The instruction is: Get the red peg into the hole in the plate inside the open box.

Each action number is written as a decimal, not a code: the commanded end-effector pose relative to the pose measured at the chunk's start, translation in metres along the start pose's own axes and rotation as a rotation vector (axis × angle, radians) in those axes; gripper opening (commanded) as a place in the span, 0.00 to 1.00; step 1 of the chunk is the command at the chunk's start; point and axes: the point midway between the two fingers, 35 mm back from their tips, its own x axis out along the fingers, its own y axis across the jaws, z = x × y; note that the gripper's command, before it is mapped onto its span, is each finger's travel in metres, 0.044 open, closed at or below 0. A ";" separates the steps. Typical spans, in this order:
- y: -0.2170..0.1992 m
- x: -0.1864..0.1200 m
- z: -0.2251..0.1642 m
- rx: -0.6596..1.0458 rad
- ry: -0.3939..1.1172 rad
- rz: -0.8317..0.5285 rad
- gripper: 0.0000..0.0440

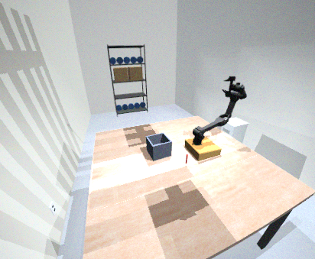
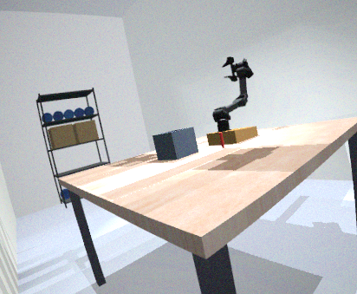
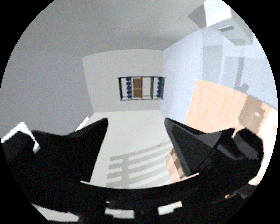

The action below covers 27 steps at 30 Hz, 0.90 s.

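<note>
One slim, upright red peg (image 1: 186, 159) (image 2: 222, 140)

Pale wooden worktop (image 1: 126, 212) (image 2: 165, 197) (image 3: 212, 102); dark blue open box (image 1: 158, 150) (image 2: 175, 144), yellow block (image 1: 206, 150) (image 2: 240, 135) on it; red peg (image 1: 186, 159) (image 2: 222, 140) upright near block.

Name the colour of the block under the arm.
Yellow-orange block; the top view shows it best.

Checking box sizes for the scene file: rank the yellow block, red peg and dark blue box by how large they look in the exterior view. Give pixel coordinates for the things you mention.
1. Dark blue box (image 1: 159, 150) (image 2: 176, 144)
2. Yellow block (image 1: 203, 150) (image 2: 240, 136)
3. Red peg (image 1: 186, 159) (image 2: 222, 140)
</note>
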 end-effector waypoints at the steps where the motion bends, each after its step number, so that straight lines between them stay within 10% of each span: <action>1: 0.000 -0.002 0.002 -0.010 -0.011 0.008 0.96; 27: 0.031 -0.086 0.010 -0.220 -0.326 0.298 1.00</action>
